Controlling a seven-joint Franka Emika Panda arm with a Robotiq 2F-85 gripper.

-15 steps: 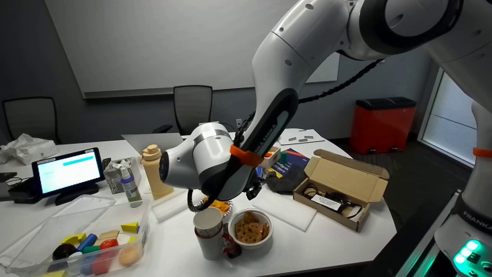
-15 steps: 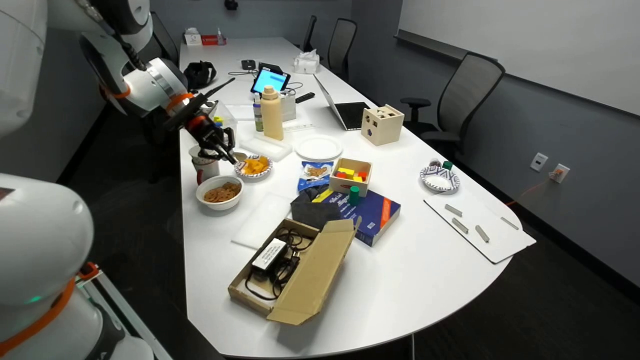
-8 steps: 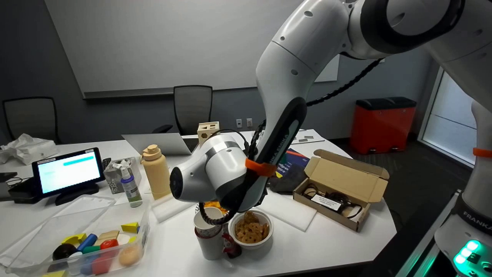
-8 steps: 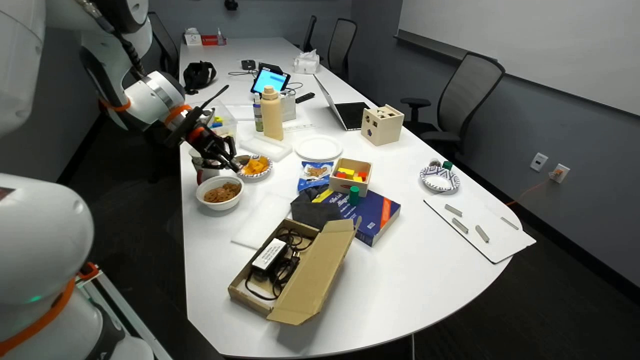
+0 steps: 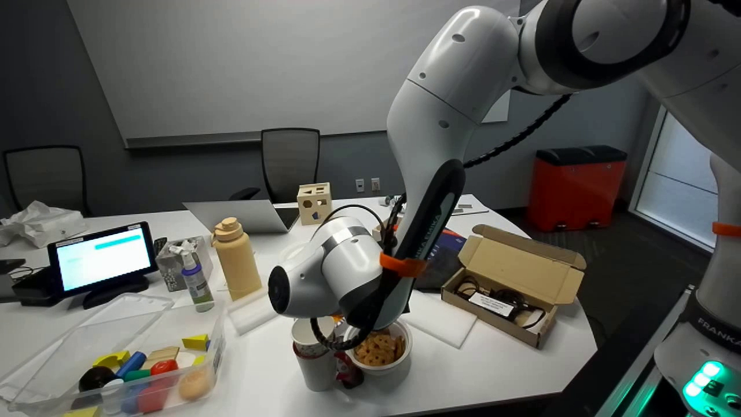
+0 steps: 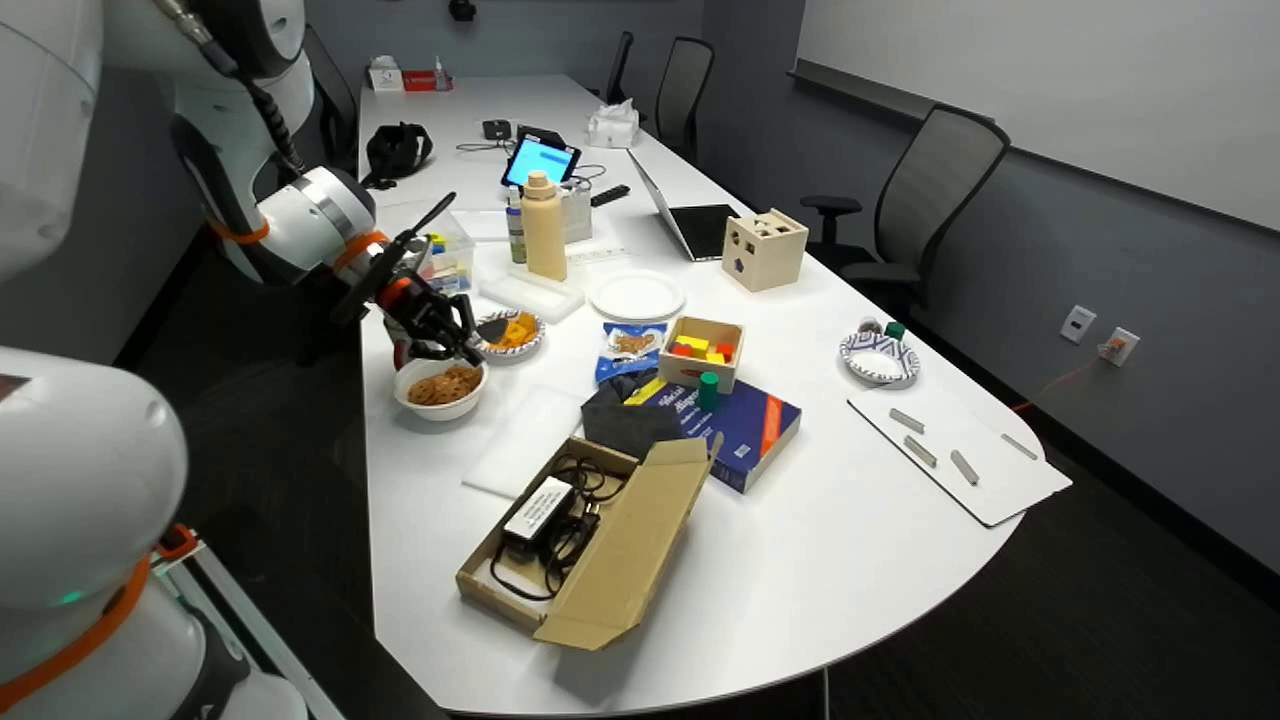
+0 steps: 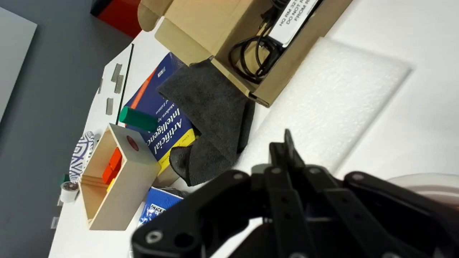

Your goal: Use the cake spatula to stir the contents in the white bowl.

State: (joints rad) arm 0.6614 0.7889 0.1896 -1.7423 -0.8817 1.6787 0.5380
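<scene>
The white bowl (image 5: 400,330) holds brown cookie-like pieces; it also stands near the table edge in an exterior view (image 6: 445,413). My gripper (image 6: 474,355) points down over the bowl's far rim. It is shut on the cake spatula (image 6: 492,331), whose dark blade sticks out past the fingertips and overlaps the patterned bowl of orange food (image 6: 512,351); I cannot tell whether it touches that food. In the wrist view my gripper (image 7: 287,157) has its fingertips close together on something dark. There, a pale rim of the white bowl (image 7: 426,179) shows at the lower right.
A tall cup (image 5: 317,376) with a dark red handle stands right beside the white bowl. A white foam sheet (image 7: 322,100) lies on the bowl's other side, then an open cardboard box (image 6: 620,545). A bottle (image 6: 543,230) and a clear bin of blocks (image 5: 116,382) stand farther off.
My gripper has come down and moved from beside the patterned bowl towards the white bowl, with the spatula blade moving along. The bowls have not moved.
</scene>
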